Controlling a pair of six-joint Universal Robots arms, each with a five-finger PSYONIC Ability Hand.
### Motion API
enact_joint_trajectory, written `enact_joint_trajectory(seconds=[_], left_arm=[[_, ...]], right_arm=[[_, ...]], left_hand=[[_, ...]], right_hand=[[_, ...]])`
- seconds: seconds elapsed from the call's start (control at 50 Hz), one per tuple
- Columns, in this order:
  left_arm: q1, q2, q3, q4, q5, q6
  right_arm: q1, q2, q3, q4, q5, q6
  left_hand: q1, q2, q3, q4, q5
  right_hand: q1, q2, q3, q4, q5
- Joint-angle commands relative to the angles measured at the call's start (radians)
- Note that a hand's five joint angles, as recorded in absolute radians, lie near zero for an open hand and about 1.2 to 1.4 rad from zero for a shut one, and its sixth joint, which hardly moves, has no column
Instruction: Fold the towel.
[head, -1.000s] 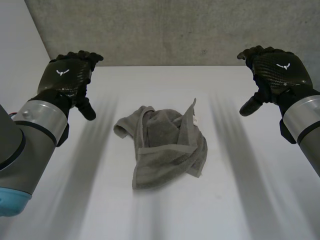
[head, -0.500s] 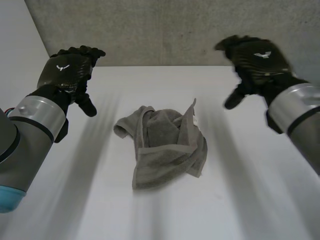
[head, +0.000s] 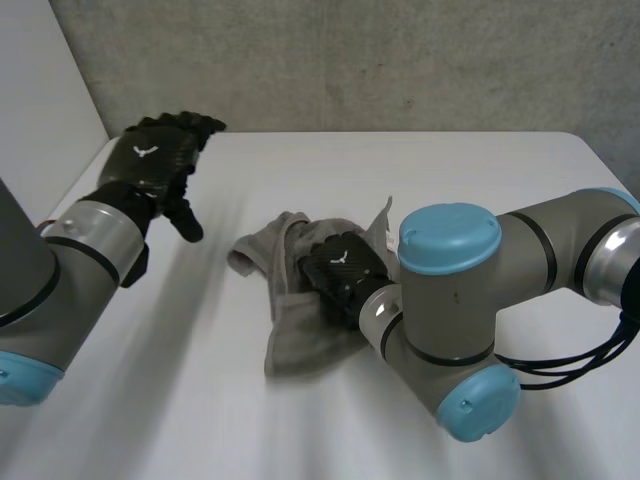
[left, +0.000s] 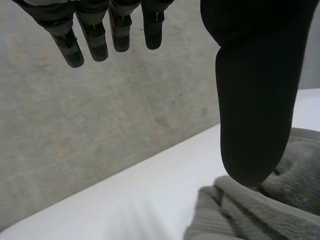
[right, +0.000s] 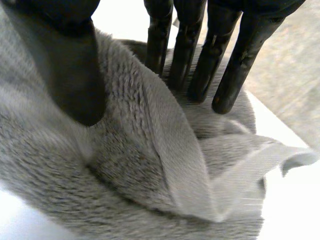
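The grey towel (head: 288, 338) is lying crumpled in a loose heap around the middle of the white table (head: 200, 420), with folds overlapping and one corner sticking up toward the far side. In the right wrist view the towel (right: 150, 175) is showing a flat hem band running as a raised ridge across the pile.

The right robot hand (head: 340, 270) is resting on top of the heap, near its middle. Its fingers (right: 227, 60) are reaching out straight with their tips touching the cloth beyond the hem ridge. The thumb is lying apart from them on the near side of that ridge, so the hand is spread rather than clamped. The right arm is bending across the table in front of the towel.

The left robot hand (head: 150, 165) is hovering above the table, well apart from the towel on the robot's left. Its fingers (left: 95, 35) are hanging relaxed and separated from the thumb, gripping nothing. In the left wrist view, an edge of the towel (left: 235, 210) is lying beneath the thumb tip.

A rough grey wall (head: 350, 60) is standing behind the table.
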Motion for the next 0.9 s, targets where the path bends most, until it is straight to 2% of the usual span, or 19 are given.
enact_joint_trajectory(seconds=[0.02,0.06,0.08,0.12,0.18,0.24,0.26,0.3,0.42,0.52,0.58,0.62,0.64,0.68,0.76,0.82,0.84,0.86,0.9], left_arm=[[0.0,-0.096,0.014,0.022,0.114,0.006],[0.0,-0.166,0.046,0.029,0.171,0.011],[0.0,-0.167,0.046,0.029,0.171,0.011],[-0.003,-0.243,0.1,0.029,0.226,0.012],[-0.007,-0.292,0.138,0.026,0.252,0.015],[-0.013,-0.418,0.241,0.008,0.307,0.058],[-0.014,-0.418,0.241,0.008,0.308,0.058],[-0.023,-0.476,0.285,-0.007,0.323,0.127],[-0.058,-0.562,0.347,-0.017,0.317,0.239],[-0.096,-0.641,0.403,-0.032,0.308,0.351],[-0.098,-0.647,0.413,-0.041,0.303,0.368],[-0.099,-0.648,0.446,-0.046,0.271,0.38],[-0.099,-0.648,0.447,-0.046,0.271,0.38],[-0.104,-0.641,0.506,-0.043,0.205,0.376],[-0.116,-0.638,0.575,-0.024,0.136,0.373],[-0.127,-0.621,0.655,0.057,0.077,0.368],[-0.127,-0.59,0.684,0.125,0.044,0.362],[-0.127,-0.59,0.684,0.126,0.044,0.362],[-0.127,-0.492,0.687,0.308,-0.059,0.324]], right_arm=[[-0.007,-0.035,0.069,-0.026,0.046,-0.024],[-0.019,-0.141,0.156,-0.023,0.039,-0.024],[-0.019,-0.142,0.156,-0.023,0.039,-0.024],[-0.036,-0.266,0.257,-0.033,0.029,-0.024],[-0.064,-0.321,0.3,-0.036,0.025,-0.024],[-0.195,-0.473,0.406,-0.03,-0.029,-0.024],[-0.196,-0.473,0.406,-0.03,-0.029,-0.024],[-0.267,-0.551,0.463,-0.024,-0.082,-0.024],[-0.331,-0.628,0.526,-0.02,-0.155,-0.024],[-0.395,-0.651,0.55,-0.023,-0.172,-0.024],[-0.412,-0.651,0.547,-0.024,-0.172,-0.024],[-0.433,-0.634,0.526,-0.029,-0.181,-0.021],[-0.433,-0.634,0.526,-0.029,-0.181,-0.021],[-0.429,-0.576,0.463,-0.036,-0.172,-0.019],[-0.429,-0.495,0.346,-0.053,-0.155,0.005],[-0.435,-0.447,0.213,-0.121,-0.096,0.07],[-0.439,-0.437,0.16,-0.186,-0.057,0.118],[-0.439,-0.436,0.159,-0.187,-0.057,0.119],[-0.444,-0.436,0.113,-0.402,0.009,0.233]], left_hand=[[0.006,0.009,0.008,0.011,-0.025],[0.009,0.012,0.011,0.014,-0.022],[0.009,0.012,0.011,0.014,-0.022],[0.009,0.012,0.011,0.014,-0.022],[0.012,0.015,0.014,0.017,-0.019],[0.024,0.027,0.026,0.028,-0.007],[0.024,0.027,0.026,0.028,-0.007],[0.035,0.039,0.038,0.04,0.004],[0.05,0.054,0.052,0.055,0.019],[0.258,0.261,0.26,0.263,0.227],[0.356,0.359,0.358,0.36,0.324],[0.776,0.779,0.778,0.78,0.745],[0.778,0.782,0.781,0.783,0.747],[1.167,1.17,1.169,1.172,1.136],[1.227,1.23,1.229,1.232,1.196],[1.227,1.23,1.229,1.232,1.196],[1.227,1.23,1.229,1.232,1.196],[1.227,1.23,1.229,1.232,1.196],[1.227,1.23,1.229,1.232,1.196]], right_hand=[[0.411,0.406,0.422,0.422,0.419],[0.582,0.578,0.593,0.593,0.59],[0.583,0.579,0.594,0.594,0.591],[0.583,0.579,0.594,0.594,0.591],[0.583,0.579,0.594,0.594,0.591],[0.583,0.579,0.594,0.594,0.591],[0.583,0.579,0.594,0.594,0.591],[0.583,0.579,0.594,0.594,0.591],[0.583,0.579,0.594,0.594,0.591],[0.583,0.579,0.594,0.594,0.591],[0.583,0.579,0.594,0.594,0.591],[0.583,0.579,0.594,0.594,0.591],[0.583,0.579,0.594,0.594,0.591],[0.583,0.579,0.594,0.594,0.591],[0.583,0.579,0.594,0.594,0.591],[0.583,0.579,0.594,0.594,0.591],[0.583,0.579,0.594,0.594,0.591],[0.583,0.579,0.594,0.594,0.591],[0.583,0.579,0.594,0.594,0.591]])
